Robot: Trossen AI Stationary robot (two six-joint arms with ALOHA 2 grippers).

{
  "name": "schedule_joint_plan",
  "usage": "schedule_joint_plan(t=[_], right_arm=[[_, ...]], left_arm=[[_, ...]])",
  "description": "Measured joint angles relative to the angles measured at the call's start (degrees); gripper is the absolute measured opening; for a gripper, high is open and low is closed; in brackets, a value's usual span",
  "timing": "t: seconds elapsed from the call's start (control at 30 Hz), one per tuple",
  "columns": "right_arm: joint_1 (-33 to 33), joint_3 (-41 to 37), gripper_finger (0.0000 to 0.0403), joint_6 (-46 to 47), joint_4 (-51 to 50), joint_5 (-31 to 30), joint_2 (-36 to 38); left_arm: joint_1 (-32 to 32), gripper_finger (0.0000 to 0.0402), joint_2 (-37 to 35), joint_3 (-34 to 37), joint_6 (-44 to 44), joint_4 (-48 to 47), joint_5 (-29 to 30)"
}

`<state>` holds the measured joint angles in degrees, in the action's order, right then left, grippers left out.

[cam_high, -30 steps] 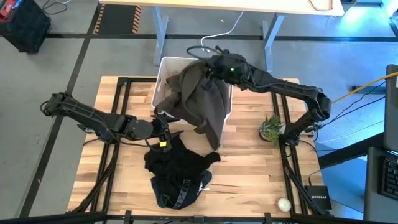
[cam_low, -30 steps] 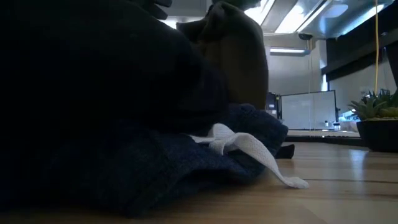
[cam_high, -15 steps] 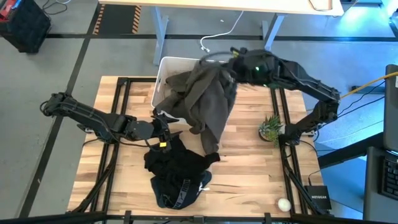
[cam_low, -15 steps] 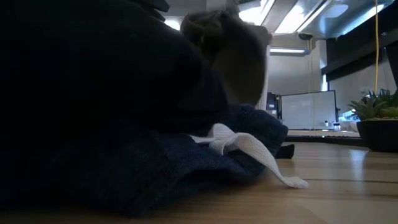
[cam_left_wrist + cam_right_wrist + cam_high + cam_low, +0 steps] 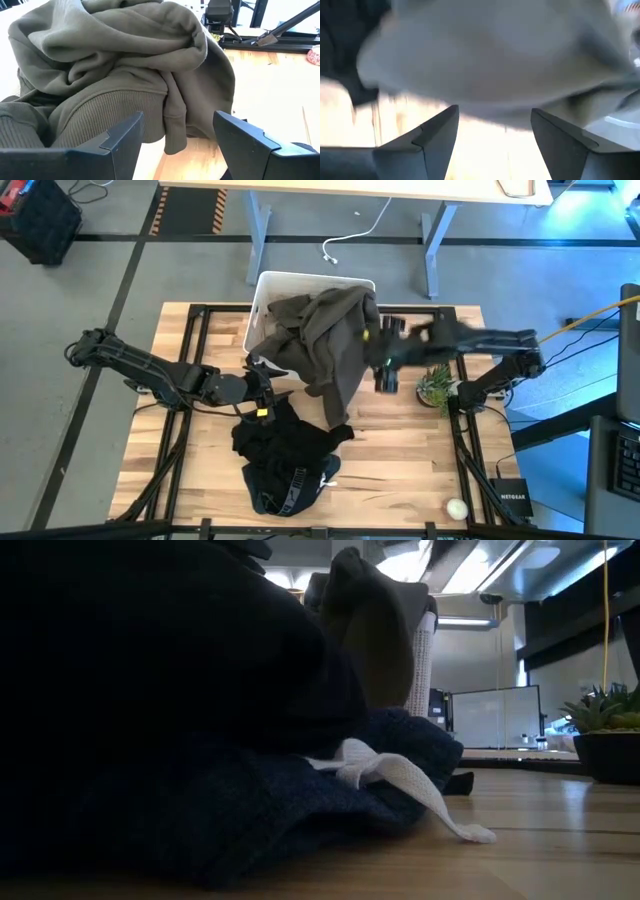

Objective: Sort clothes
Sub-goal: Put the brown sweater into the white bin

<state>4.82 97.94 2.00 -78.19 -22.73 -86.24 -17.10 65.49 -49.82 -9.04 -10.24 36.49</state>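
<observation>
An olive-brown garment (image 5: 325, 340) lies heaped in the white bin (image 5: 268, 280) at the table's far middle. It drapes over the bin's near rim, and its lower end reaches the table; it fills the left wrist view (image 5: 125, 65). My right gripper (image 5: 385, 375) is blurred, just right of the garment, and stands open (image 5: 495, 112) with nothing between its fingers. My left gripper (image 5: 268, 395) is open, well above the table at the garment's near left side. A black pile (image 5: 285, 438) lies on the wood, and dark navy shorts (image 5: 285, 490) with a white drawstring (image 5: 400, 780) lie nearer.
A small potted plant (image 5: 436, 385) stands right of the garment, close to my right gripper. A small white ball (image 5: 457, 507) and a dark box (image 5: 513, 502) sit at the near right corner. Bare wood lies between the plant and the black pile.
My right gripper carried the olive-brown garment's top from over the bin toward the table's right edge, let it go, then swung toward the near edge and down beside the plant. The garment has settled over the bin's near rim, its lower end still on the table.
</observation>
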Motion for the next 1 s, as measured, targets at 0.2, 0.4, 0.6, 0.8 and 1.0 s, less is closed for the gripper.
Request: schedule_joint_plan(t=[0.2,0.4,0.6,0.8,1.0], right_arm=[[8.28,-16.67,0.0264,5.85,5.57,-2.31,-0.07],[12.61,-32.19,0.0264,4.73,27.56,-12.26,-0.09],[10.84,-45.52,0.0264,-7.47,61.77,-19.73,-0.11],[8.57,-47.33,0.0264,-19.02,86.85,-19.97,-0.15],[2.99,-44.61,0.0264,-31.02,106.57,-20.20,-0.15]], left_arm=[[0.00,0.0235,0.00,0.00,-0.82,-0.28,0.00],[0.00,0.0235,0.00,0.00,-0.73,0.09,0.00],[0.00,0.0235,0.02,0.00,0.17,1.24,-0.01],[0.00,0.0235,0.02,0.00,0.48,3.05,-0.02],[-0.11,0.0235,0.02,0.00,0.66,6.52,-0.02]])
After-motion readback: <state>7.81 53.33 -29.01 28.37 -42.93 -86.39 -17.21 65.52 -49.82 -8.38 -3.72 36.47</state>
